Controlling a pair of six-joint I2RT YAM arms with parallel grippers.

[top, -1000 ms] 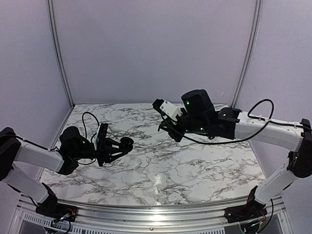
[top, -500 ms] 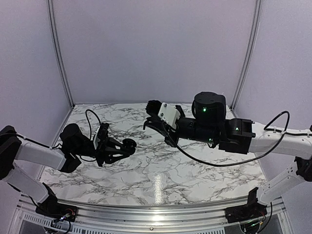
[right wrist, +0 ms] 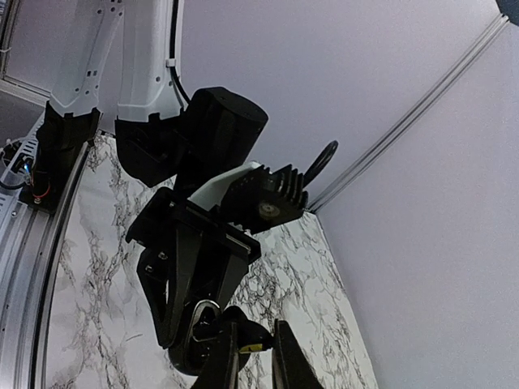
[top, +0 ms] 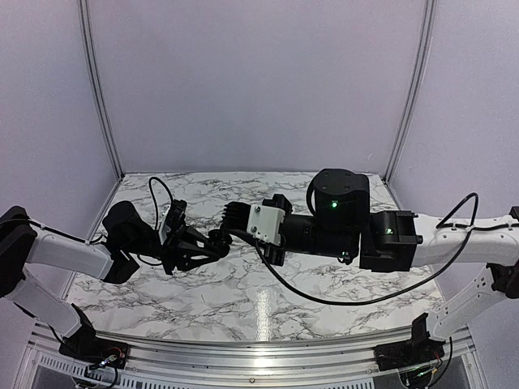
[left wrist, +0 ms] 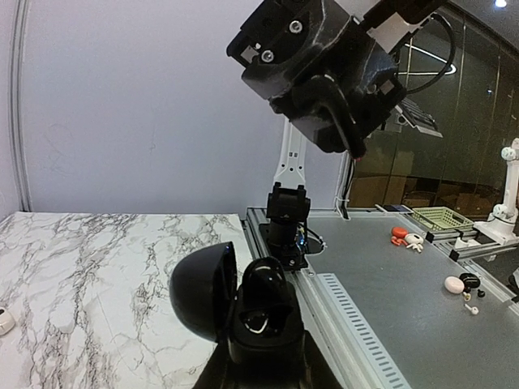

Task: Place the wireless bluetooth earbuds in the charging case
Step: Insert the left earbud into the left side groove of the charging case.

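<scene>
My left gripper (top: 203,245) is shut on the black charging case (top: 215,239) and holds it above the marble table, lid open. In the left wrist view the lid (left wrist: 203,292) hangs to the left of the base (left wrist: 263,324). A glossy black rounded shape (left wrist: 268,279) sits in the base; I cannot tell whether it is an earbud. My right gripper (top: 235,214) is just above and right of the case. In the right wrist view its fingers (right wrist: 229,361) are shut on a tiny black earbud (right wrist: 250,336) right beside the case (right wrist: 190,336).
The marble table (top: 324,279) lies under both arms. A small white object (left wrist: 4,320) lies at the left edge of the left wrist view. The right arm's wrist (left wrist: 324,73) hangs close above the case. A metal rail (top: 259,356) runs along the near edge.
My right arm has swung left and up, bringing its gripper from the table's back middle to right next to the case. My left gripper has lifted slightly with the case.
</scene>
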